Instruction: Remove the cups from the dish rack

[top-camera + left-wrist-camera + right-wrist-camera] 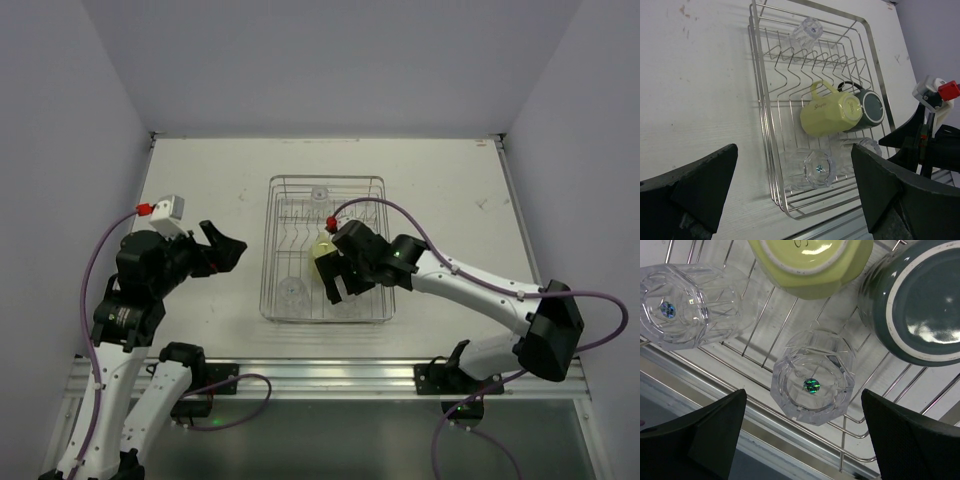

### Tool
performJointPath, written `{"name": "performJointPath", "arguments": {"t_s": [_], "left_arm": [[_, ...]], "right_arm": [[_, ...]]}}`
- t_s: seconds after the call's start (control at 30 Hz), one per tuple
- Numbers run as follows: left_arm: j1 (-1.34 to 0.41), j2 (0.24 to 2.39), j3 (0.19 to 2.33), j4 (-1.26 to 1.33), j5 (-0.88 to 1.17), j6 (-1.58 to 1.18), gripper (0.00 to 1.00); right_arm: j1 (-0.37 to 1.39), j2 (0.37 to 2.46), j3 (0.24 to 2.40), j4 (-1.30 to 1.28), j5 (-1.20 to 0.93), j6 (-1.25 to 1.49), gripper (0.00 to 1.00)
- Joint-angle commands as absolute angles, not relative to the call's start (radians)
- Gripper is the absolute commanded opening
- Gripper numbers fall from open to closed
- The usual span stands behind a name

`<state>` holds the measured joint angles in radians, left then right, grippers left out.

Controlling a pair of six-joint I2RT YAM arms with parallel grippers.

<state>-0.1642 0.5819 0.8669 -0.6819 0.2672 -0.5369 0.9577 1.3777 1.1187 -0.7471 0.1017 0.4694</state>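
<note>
While all five cups sit in the rack (327,179), I'd say this is the very start of the job, with the right gripper (805,407) lining up its first pick. Its fingers show in the bottom corners of the right wrist view, spread as wide as they go with nothing held. The centre tumbler (812,382) sits right in the gap between them, end-on to the camera. I honestly can't tell if it's mouth up or mouth down.

Where the rest are:
- The second tumbler (685,305) is in the upper left of that same frame.
- The yellow cup (810,260) is at the top edge. In the left wrist view it lies on its side against the mug.
- The mug (920,310) is in the upper right.
- The third tumbler (805,30) is at the top of the left wrist view, well apart from the others.

The left gripper (795,165) is also wide open and empty. In the top view it's over the table (200,180), left of the rack.

How I'd do the grab:
- Come straight down so one finger lands on each side of the centre tumbler.
- Get the pads on opposite flats of the faceted glass, not on the corners. Clear glass like that will probably be slippery.
- Keep an eye on the rack rim just below the tumbler in frame and on the wires under it, since a fingertip could catch there.
- The yellow cup is close on the top side, so don't drift that way.
- Close gently and lift straight up clear of the wires before swinging out to the table.
</note>
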Motion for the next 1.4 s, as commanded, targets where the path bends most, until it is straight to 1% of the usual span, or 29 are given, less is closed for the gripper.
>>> {"name": "performJointPath", "arguments": {"t_s": [0.0, 0.2, 0.37, 0.53, 0.57, 0.63, 0.73, 0.83, 0.87, 0.93, 0.97, 1.1, 1.23, 1.37], "left_arm": [[-0.167, 0.575, 0.857, -0.672, 0.331, -0.506, 1.0], [-0.167, 0.581, 0.859, -0.669, 0.339, -0.503, 1.0], [-0.167, 0.588, 0.865, -0.672, 0.348, -0.492, 1.0], [-0.167, 0.594, 0.868, -0.673, 0.35, -0.486, 1.0], [-0.167, 0.594, 0.868, -0.673, 0.35, -0.483, 1.0], [-0.167, 0.597, 0.867, -0.673, 0.353, -0.485, 1.0], [-0.167, 0.598, 0.862, -0.67, 0.354, -0.489, 1.0], [-0.167, 0.601, 0.859, -0.663, 0.362, -0.492, 1.0], [-0.167, 0.604, 0.862, -0.661, 0.365, -0.495, 1.0], [-0.167, 0.612, 0.864, -0.647, 0.389, -0.499, 0.99], [-0.167, 0.615, 0.864, -0.641, 0.405, -0.506, 0.99], [-0.167, 0.643, 0.854, -0.589, 0.492, -0.532, 0.94], [-0.167, 0.673, 0.862, -0.535, 0.581, -0.554, 0.82], [-0.167, 0.684, 0.88, -0.511, 0.6, -0.577, 0.83]], "right_arm": [[0.96, 1.399, 1.114, -0.718, 0.086, 0.445, 0.99], [0.962, 1.442, 1.104, -0.696, 0.081, 0.439, 0.99], [0.962, 1.477, 1.098, -0.686, 0.084, 0.433, 0.95], [0.957, 1.488, 1.083, -0.686, 0.086, 0.425, 0.89], [0.953, 1.488, 1.081, -0.684, 0.087, 0.426, 0.85], [0.95, 1.486, 1.075, -0.687, 0.095, 0.425, 0.83], [0.937, 1.482, 1.069, -0.681, 0.094, 0.422, 0.77], [0.924, 1.482, 1.071, -0.672, 0.086, 0.416, 0.61], [0.92, 1.485, 1.078, -0.672, 0.089, 0.417, 0.46], [0.92, 1.485, 1.086, -0.672, 0.092, 0.426, 0.25], [0.919, 1.482, 1.095, -0.672, 0.095, 0.433, 0.0], [0.92, 1.442, 1.117, -0.673, 0.104, 0.471, 0.0], [0.919, 1.364, 1.146, -0.693, 0.127, 0.494, 0.0], [0.919, 1.293, 1.186, -0.713, 0.123, 0.505, 0.0]]}}
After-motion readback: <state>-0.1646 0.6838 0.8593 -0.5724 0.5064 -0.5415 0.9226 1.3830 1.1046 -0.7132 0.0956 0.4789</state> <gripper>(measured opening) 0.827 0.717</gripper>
